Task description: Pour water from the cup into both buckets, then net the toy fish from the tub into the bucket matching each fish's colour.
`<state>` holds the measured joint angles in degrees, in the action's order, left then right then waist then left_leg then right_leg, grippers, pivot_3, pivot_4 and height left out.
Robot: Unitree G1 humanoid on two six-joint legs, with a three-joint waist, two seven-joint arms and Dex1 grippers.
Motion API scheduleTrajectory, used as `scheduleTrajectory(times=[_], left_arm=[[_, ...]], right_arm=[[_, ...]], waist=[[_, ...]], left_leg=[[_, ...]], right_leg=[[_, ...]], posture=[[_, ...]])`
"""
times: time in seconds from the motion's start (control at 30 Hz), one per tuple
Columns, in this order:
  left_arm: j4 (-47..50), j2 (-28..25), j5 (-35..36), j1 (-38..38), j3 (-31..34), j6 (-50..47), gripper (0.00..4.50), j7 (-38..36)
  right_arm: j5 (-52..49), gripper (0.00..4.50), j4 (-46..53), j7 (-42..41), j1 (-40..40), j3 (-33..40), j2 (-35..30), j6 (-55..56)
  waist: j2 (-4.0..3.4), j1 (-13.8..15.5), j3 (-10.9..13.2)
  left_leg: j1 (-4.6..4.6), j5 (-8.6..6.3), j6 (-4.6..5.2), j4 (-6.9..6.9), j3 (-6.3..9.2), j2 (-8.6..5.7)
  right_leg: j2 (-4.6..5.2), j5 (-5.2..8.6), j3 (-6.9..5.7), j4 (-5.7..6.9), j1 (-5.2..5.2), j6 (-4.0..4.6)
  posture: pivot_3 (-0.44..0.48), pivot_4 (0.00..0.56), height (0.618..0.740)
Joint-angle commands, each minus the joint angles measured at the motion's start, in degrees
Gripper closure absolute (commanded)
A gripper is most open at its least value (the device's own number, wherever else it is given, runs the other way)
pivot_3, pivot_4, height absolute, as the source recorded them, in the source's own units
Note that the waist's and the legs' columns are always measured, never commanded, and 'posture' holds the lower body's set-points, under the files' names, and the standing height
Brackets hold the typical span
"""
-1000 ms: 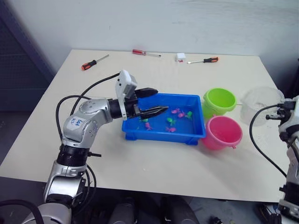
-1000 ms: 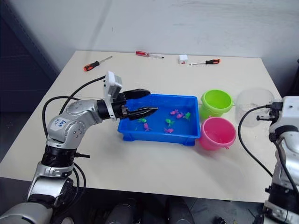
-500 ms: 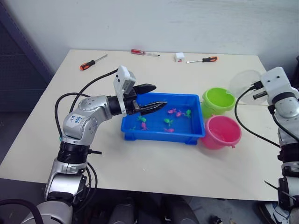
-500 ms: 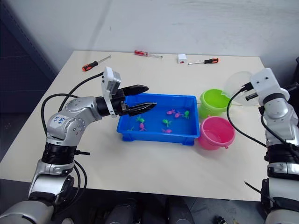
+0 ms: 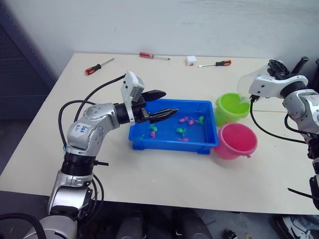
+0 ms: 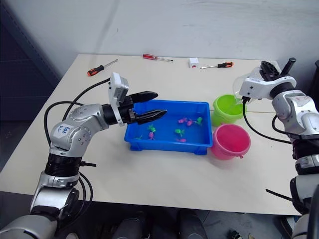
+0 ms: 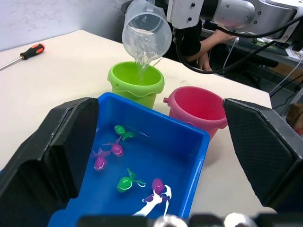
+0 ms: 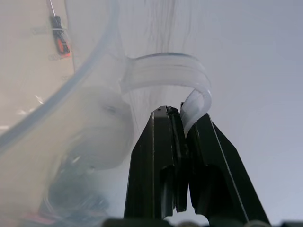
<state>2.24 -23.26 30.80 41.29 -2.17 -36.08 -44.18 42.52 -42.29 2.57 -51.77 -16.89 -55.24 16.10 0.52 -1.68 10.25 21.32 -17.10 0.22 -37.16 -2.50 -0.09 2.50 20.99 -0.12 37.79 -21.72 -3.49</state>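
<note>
While cup (image 7: 147, 30) pours into green bucket (image 7: 136, 82) | right tool (image 8: 182, 137) pinches handle

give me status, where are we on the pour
Right gripper shut on cup handle, cup tipped, water streaming into green bucket. Pink bucket waiting. Left gripper open over tub. Nothing in the way.

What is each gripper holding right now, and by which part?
The right gripper pinches the clear plastic measuring cup by its side handle. The left gripper is open, holding nothing.
</note>
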Motion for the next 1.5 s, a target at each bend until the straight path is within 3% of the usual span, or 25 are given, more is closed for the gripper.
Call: scheduleTrajectory(times=[0.03, 0.27, 0.37, 0.57, 0.83, 1.0, 1.17, 1.43, 1.5], left_arm=[[2.54, 0.07, 0.02, 0.03, 0.96, 1.12, 0.00, 0.03], [2.55, -0.05, 0.08, 0.00, 0.80, 1.15, 0.00, -0.42], [2.49, -0.03, 0.11, 0.06, 0.70, 1.22, 0.00, -0.74], [3.02, -0.01, 1.74, 0.25, 0.98, 0.64, 0.00, -2.78], [8.28, -3.41, 11.89, -1.18, 3.24, -5.32, 0.00, -12.37], [9.57, -5.61, 14.74, -1.18, 2.47, -7.81, 0.00, -16.14], [9.27, -4.89, 14.26, -0.16, 1.80, -7.62, 0.00, -16.33], [7.57, -3.60, 13.02, 1.52, 0.68, -6.42, 0.00, -16.38], [6.89, -3.04, 12.91, 2.41, 0.44, -6.23, 0.00, -16.44]], right_arm=[[1.20, 4.47, 0.46, 2.13, -1.88, 0.78, -1.88, 1.49], [1.37, 4.47, 2.25, 1.81, -0.99, 1.53, -2.63, 2.33], [-4.50, 4.47, 2.20, -0.52, 0.64, 5.18, -1.18, 1.38], [-26.63, 4.47, 5.60, -7.93, 8.10, 22.73, 5.91, -10.85], [-51.97, 4.47, 31.71, -9.25, 27.46, 51.18, 16.43, -39.26], [-62.21, 4.47, 44.95, -7.35, 37.61, 61.22, 24.76, -51.14], [-65.29, 4.47, 52.23, -4.51, 45.56, 64.08, 32.78, -51.42], [-62.89, 4.47, 51.75, -2.72, 52.80, 61.22, 37.46, -45.95], [-62.22, 3.72, 52.12, -3.02, 55.16, 60.29, 38.04, -44.27]], waist=[[0.00, 0.02, 0.00], [0.00, -0.07, 0.00], [0.00, 0.00, 0.00], [0.06, 0.10, 0.03], [0.04, 0.26, 0.02], [0.02, 0.20, 0.01], [-0.03, -0.08, -0.02], [-0.03, 0.11, -0.02], [-0.03, 0.09, -0.02]], left_leg=[[0.01, 0.00, 0.00, 0.00, 0.00, 0.00], [0.01, 0.00, 0.00, -0.01, 0.00, 0.00], [0.01, 0.00, -0.01, -0.01, 0.00, 0.00], [0.01, 0.00, 0.00, -0.03, 0.04, 0.03], [0.19, -0.01, 0.02, 0.02, 0.26, 0.06], [0.14, -0.01, 0.00, -0.02, 0.31, 0.07], [-0.10, 0.03, -0.04, 0.09, 0.18, 0.02], [-0.10, 0.04, -0.06, 0.11, 0.19, 0.01], [-0.10, 0.04, -0.06, 0.10, 0.18, 0.00]], right_leg=[[0.00, 0.00, 0.00, 0.00, 0.00, 0.00], [0.00, 0.00, 0.00, 0.00, 0.00, 0.00], [0.00, 0.00, -0.01, 0.02, 0.00, 0.00], [-0.01, -0.01, -0.09, 0.02, 0.09, -0.01], [0.00, -0.02, -0.26, 0.06, 0.08, -0.03], [0.00, -0.02, -0.28, 0.05, 0.16, -0.03], [-0.02, -0.01, -0.10, 0.04, 0.16, -0.03], [-0.04, -0.01, -0.05, 0.03, 0.15, -0.03], [-0.04, -0.01, -0.04, 0.03, 0.15, -0.03]], posture=[[0.000, 0.150, 0.740], [0.000, 0.150, 0.740], [0.000, 0.150, 0.740], [0.000, 0.150, 0.740], [0.000, 0.150, 0.740], [0.000, 0.150, 0.740], [0.000, 0.150, 0.740], [0.000, 0.150, 0.740], [0.000, 0.150, 0.740]])
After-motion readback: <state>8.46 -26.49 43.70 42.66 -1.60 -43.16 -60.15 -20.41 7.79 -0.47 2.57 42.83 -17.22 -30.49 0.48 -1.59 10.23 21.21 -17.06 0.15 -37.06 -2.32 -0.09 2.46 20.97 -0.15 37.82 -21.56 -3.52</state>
